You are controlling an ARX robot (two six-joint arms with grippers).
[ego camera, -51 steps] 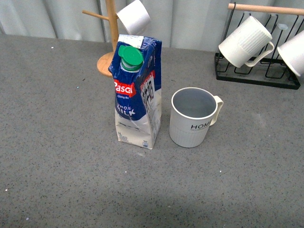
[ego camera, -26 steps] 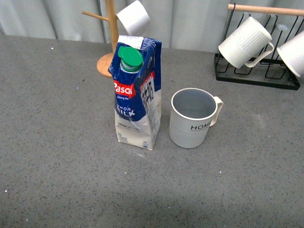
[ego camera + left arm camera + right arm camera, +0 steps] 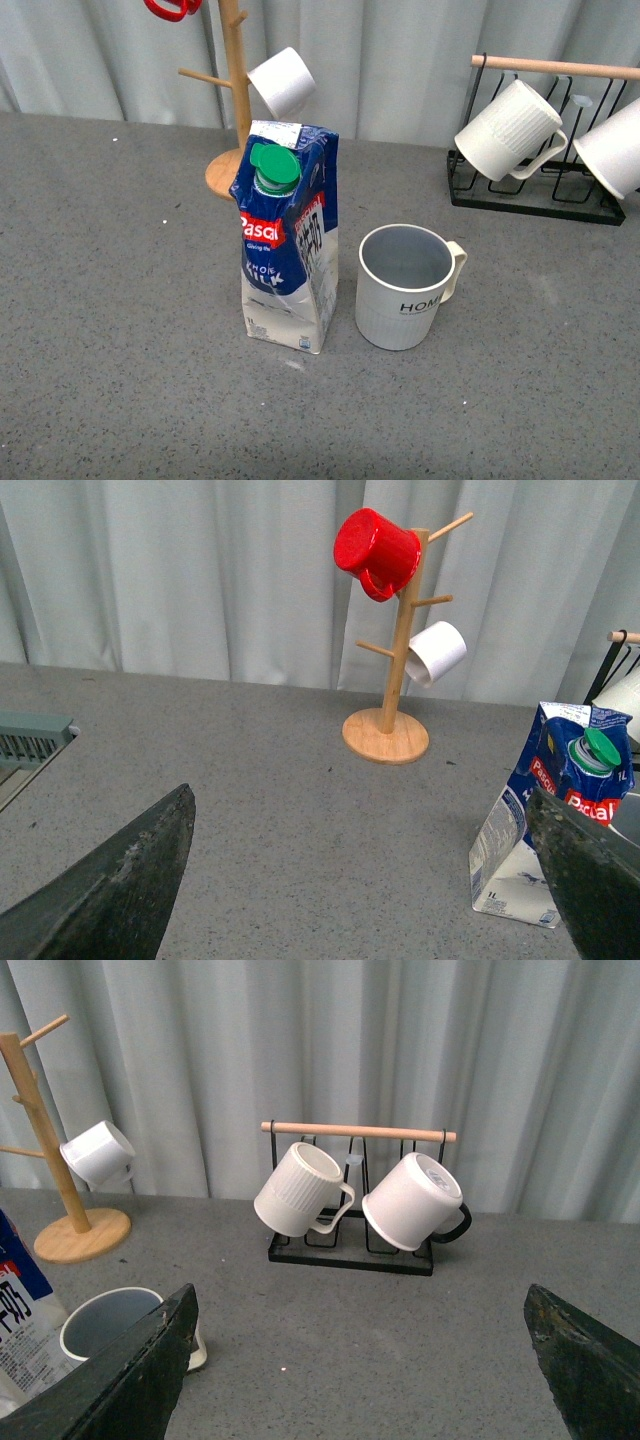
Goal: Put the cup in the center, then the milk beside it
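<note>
Cup [image 3: 404,286] upright mid-table, milk [image 3: 289,238] just beside it — grey speckled tabletop [image 3: 120,300], pale curtain [image 3: 400,60] behind. Left gripper [image 3: 360,880] and right gripper [image 3: 360,1360] both spread wide, holding nothing.

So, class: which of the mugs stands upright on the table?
The mug lettered "HOME", beside the milk carton. The other mugs hang tilted on the wooden tree and the black rack.

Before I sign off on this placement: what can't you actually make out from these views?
- Cup: its lettering's last part curves out of sight in the front view; the right wrist view shows only its rim, behind a finger.
- Milk: base cut by the right finger in the left wrist view.
- Red mug: cut by the front view's top edge.
</note>
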